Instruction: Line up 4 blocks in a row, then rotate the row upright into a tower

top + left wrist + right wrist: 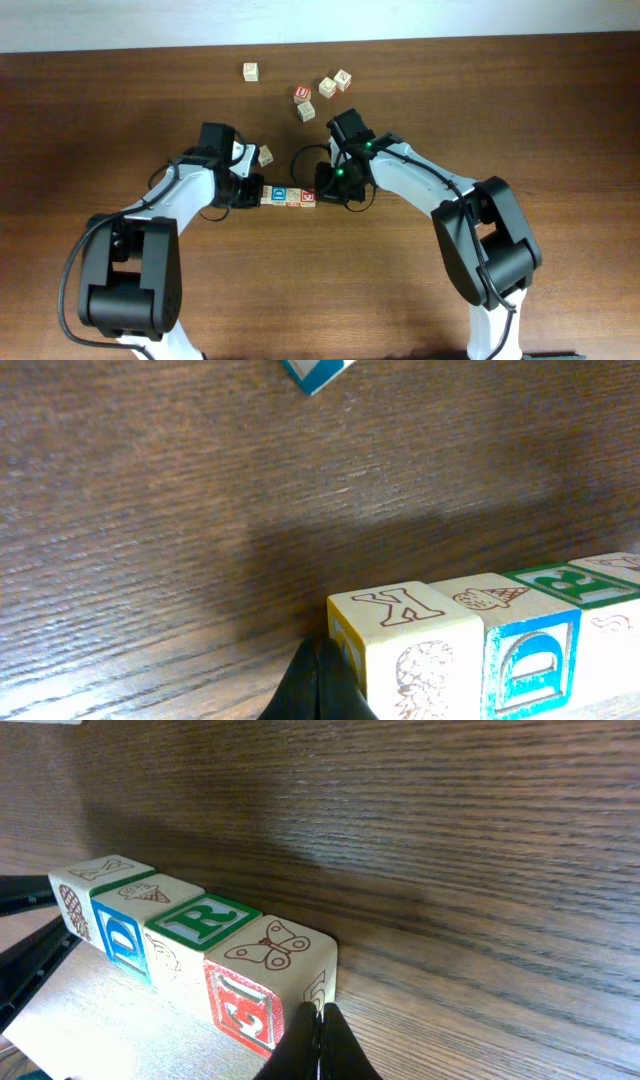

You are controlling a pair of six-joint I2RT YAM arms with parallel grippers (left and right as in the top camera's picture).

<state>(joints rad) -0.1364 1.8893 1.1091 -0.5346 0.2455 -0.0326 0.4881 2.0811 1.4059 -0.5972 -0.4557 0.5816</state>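
Observation:
Four blocks lie in a tight row (290,197) at the table's middle. From the left they are a pale K block with a pineapple side (400,635) (95,880), a blue D block (530,655) (125,930), a green R block (572,582) (200,925), and a butterfly block with a red side (262,982) (309,197). My left gripper (251,191) (318,678) is shut, its tips against the K block's outer end. My right gripper (329,193) (320,1042) is shut, tips against the red block's end face marked 5. Neither holds anything.
Several loose cubes lie farther back: one at the far left (250,71), a red-faced one (304,94) (305,110), three pale ones (327,87) (343,78). Another pale cube (265,155) sits just behind my left gripper. The table's back edge (320,42) runs behind them.

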